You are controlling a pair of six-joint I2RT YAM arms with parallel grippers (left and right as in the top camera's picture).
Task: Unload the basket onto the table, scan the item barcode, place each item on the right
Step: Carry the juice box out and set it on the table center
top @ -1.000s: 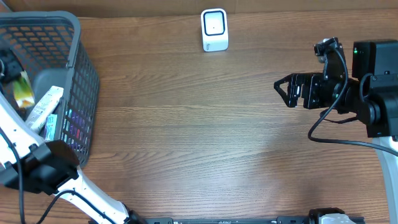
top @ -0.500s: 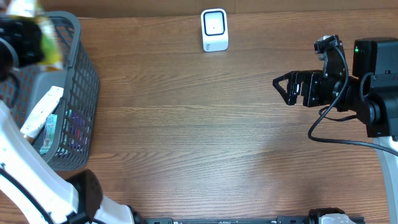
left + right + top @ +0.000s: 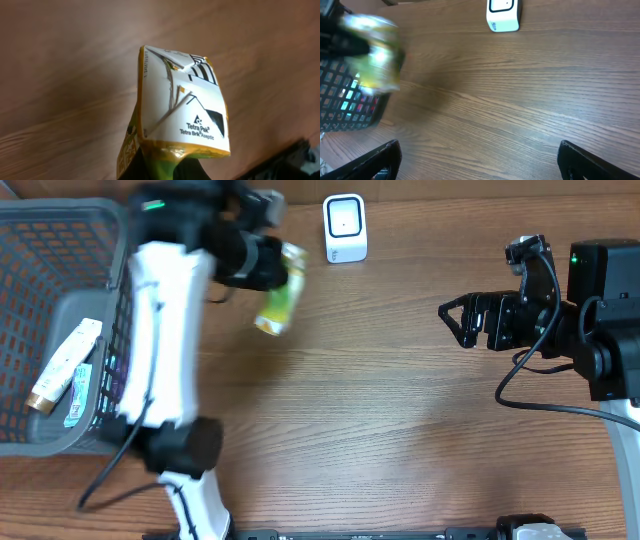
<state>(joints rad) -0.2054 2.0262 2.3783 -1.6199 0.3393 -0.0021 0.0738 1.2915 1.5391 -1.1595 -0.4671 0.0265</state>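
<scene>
- Firmly clenched, the left claw [image 3: 272, 265] is grasping a carton [image 3: 281, 298] by one end — the rest sticks out past the jaws, tilted toward the near edge.
- From the left wrist, the carton [image 3: 182, 110] fills the middle of the view. Its folded end is white with a yellow border and printed "Tetra Pak". Black bars sit by its upper corner, too partial to tell whether they are a barcode.
- From overhead the carton hangs over the table by the far edge, between the basket [image 3: 62, 210] and the scanner [image 3: 345, 227], nearer the scanner but apart from it. It is blurred there, and the carton [image 3: 376, 60] is also blurred in the right wrist view.
- The scanner, small and white, stands upright at the far edge, about midway along it.
- The grey mesh basket fills the far left corner. A tube [image 3: 66, 364] and a blue pack [image 3: 82, 382] lie in it side by side.
- The left arm's white link crosses the basket's right wall.
- The right claw [image 3: 447, 320] is released — jaws spread wide, nothing between them. It sits over the right side of the table, pointing left, well apart from the carton.
- From the right wrist, the right claw [image 3: 479, 150] shows only bare wood between its two dark fingers [image 3: 380, 160], with the scanner [image 3: 503, 15] at the top.
</scene>
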